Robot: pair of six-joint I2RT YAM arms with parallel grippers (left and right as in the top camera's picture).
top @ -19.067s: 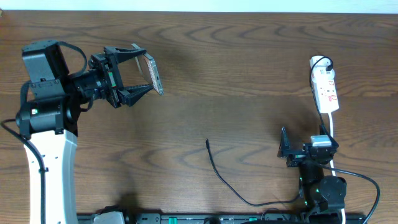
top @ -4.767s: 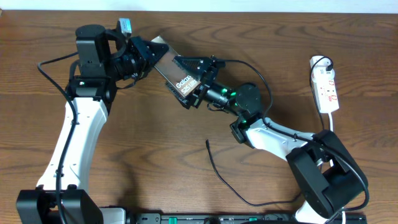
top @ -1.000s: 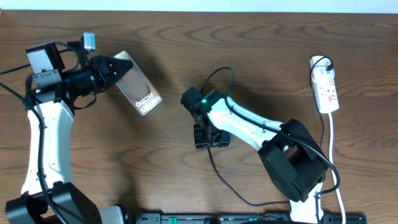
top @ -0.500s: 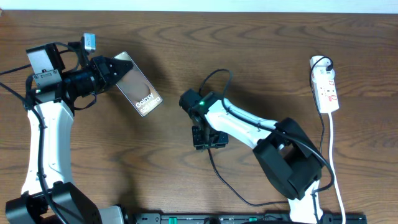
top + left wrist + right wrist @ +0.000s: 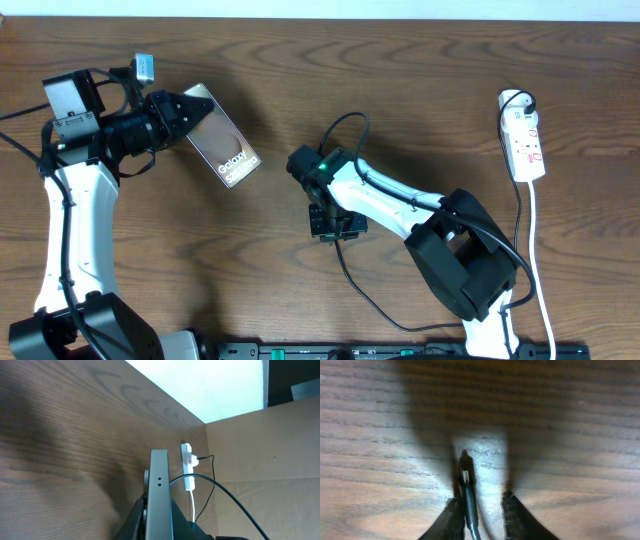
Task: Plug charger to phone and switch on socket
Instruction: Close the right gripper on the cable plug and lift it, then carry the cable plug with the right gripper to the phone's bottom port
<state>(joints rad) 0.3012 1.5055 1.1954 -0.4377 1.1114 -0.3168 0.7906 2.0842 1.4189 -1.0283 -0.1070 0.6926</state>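
Note:
My left gripper [image 5: 188, 113] is shut on the phone [image 5: 224, 140], holding it above the table's left side, tilted, with its screen text showing. The left wrist view shows the phone's thin grey edge [image 5: 159, 485] clamped between the jaws of the left gripper [image 5: 159, 522]. My right gripper [image 5: 333, 224] points down at the table centre, over the charger's tip. In the right wrist view the charger's plug [image 5: 465, 479] lies against one finger [image 5: 454, 516] of the right gripper [image 5: 481, 502], with a gap to the other. The charger's cable [image 5: 362, 298] trails toward the front edge. The socket [image 5: 525, 145] lies far right.
The socket's white cord [image 5: 535, 250] runs down the right side toward the front. A black arm cable [image 5: 338, 128] loops above the right wrist. In the left wrist view, the socket [image 5: 188, 459] lies in front of a cardboard wall [image 5: 250, 460].
The right gripper's jaws have narrowed around the charger's tip, and the arm has moved far left and down to the table. The left arm has moved across and down, and its gripper has shut on the phone.

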